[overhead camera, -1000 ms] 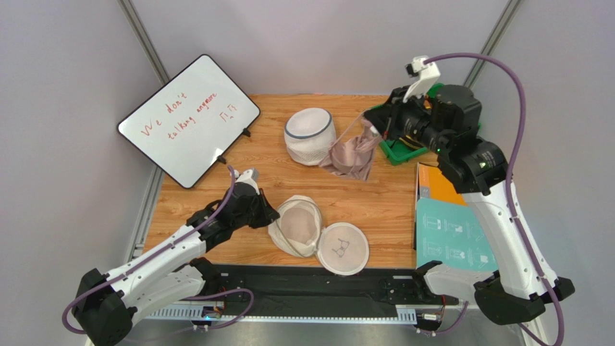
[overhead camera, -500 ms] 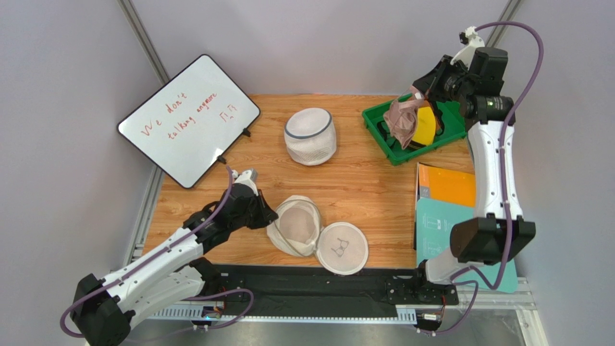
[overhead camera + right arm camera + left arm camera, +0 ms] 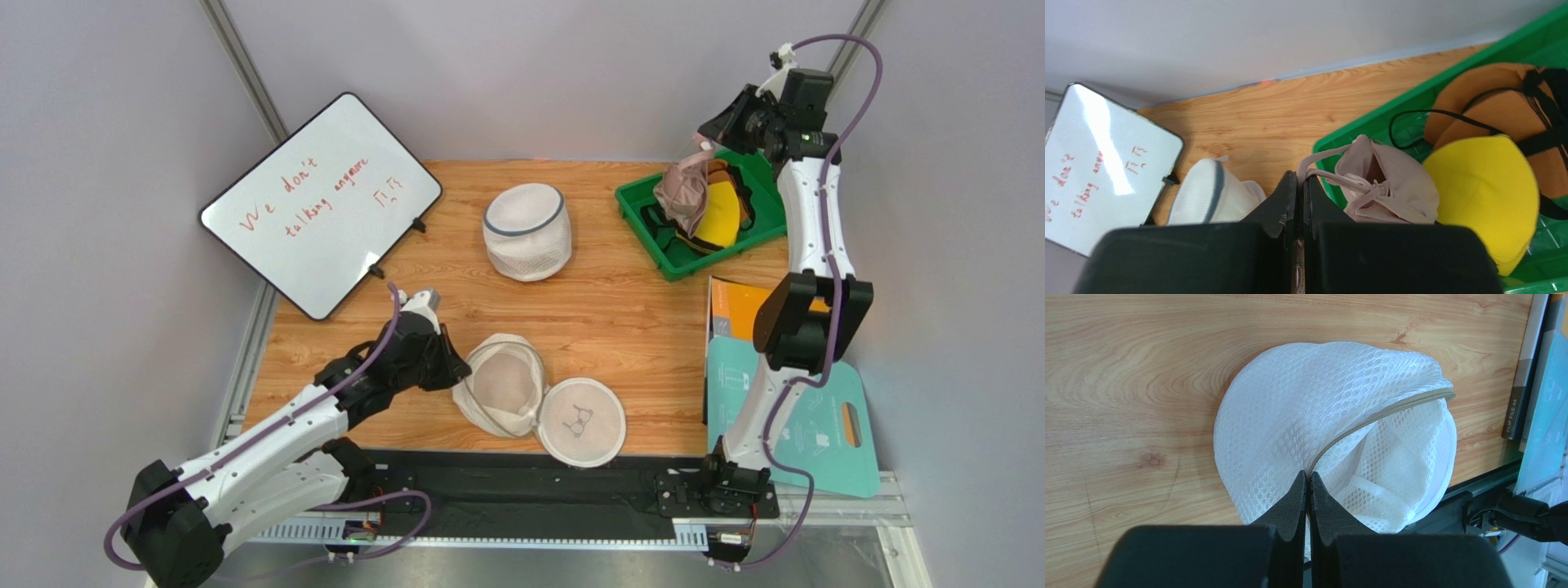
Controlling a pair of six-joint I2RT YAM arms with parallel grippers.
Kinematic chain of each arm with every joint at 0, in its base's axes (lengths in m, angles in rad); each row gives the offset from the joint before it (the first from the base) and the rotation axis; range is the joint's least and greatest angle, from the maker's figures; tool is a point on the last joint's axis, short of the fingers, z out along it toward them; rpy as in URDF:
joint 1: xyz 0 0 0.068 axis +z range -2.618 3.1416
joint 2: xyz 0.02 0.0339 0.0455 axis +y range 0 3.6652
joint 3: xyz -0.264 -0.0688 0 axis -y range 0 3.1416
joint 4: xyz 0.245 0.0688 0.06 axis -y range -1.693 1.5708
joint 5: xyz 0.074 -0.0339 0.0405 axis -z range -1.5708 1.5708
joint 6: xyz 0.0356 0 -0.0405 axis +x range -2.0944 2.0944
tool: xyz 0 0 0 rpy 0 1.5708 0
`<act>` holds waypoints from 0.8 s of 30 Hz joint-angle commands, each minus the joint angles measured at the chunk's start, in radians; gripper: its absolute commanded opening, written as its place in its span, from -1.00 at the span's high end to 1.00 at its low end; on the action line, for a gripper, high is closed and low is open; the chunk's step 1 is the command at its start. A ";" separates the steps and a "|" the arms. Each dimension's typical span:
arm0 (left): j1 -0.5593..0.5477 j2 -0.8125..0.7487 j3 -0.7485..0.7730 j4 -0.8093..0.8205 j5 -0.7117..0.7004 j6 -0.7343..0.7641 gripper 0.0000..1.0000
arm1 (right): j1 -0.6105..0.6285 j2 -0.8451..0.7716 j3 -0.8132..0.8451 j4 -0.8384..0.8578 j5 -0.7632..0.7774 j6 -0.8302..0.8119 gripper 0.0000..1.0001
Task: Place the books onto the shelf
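The books (image 3: 742, 312), one orange and one teal, lie flat at the right edge of the surface (image 3: 638, 331), partly under the right arm (image 3: 819, 233). The right jaws are clenched on a strap of a beige bra (image 3: 1392, 184) hanging over the green bin (image 3: 1352, 131). The left jaws pinch the zipper rim of a white mesh bag (image 3: 1303, 416). A whiteboard (image 3: 321, 202) and a mesh basket (image 3: 528, 230) stand farther back.

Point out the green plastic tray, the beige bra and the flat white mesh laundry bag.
Green plastic tray (image 3: 635, 200): top external view, bare left corner.
Beige fabric bra (image 3: 1395, 184): right wrist view, its cup.
Flat white mesh laundry bag (image 3: 1290, 429): left wrist view, upper flap.
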State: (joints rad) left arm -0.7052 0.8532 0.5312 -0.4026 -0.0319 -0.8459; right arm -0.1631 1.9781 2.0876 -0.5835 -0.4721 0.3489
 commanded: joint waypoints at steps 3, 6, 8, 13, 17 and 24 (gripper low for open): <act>0.004 -0.005 0.035 -0.002 0.001 0.011 1.00 | -0.073 0.122 0.029 -0.007 0.134 0.042 0.91; 0.004 -0.014 0.035 -0.011 -0.005 0.011 1.00 | -0.082 0.113 0.017 -0.062 0.248 0.010 -0.16; 0.004 -0.017 0.035 -0.018 -0.010 0.013 1.00 | -0.082 0.070 -0.007 -0.067 0.327 0.007 -0.63; 0.004 -0.019 0.030 -0.013 -0.005 0.010 1.00 | -0.082 -0.045 -0.037 -0.074 0.382 0.018 -0.86; 0.004 -0.028 0.024 -0.012 -0.003 0.008 1.00 | -0.081 -0.128 -0.043 -0.093 0.347 0.016 -0.86; 0.006 -0.055 0.009 -0.008 -0.011 -0.002 1.00 | 0.003 -0.442 -0.349 -0.023 0.259 0.025 -0.82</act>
State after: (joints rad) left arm -0.7052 0.8246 0.5312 -0.4122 -0.0349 -0.8467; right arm -0.2279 1.7359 1.9209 -0.6579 -0.1684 0.3695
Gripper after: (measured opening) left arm 0.007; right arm 0.915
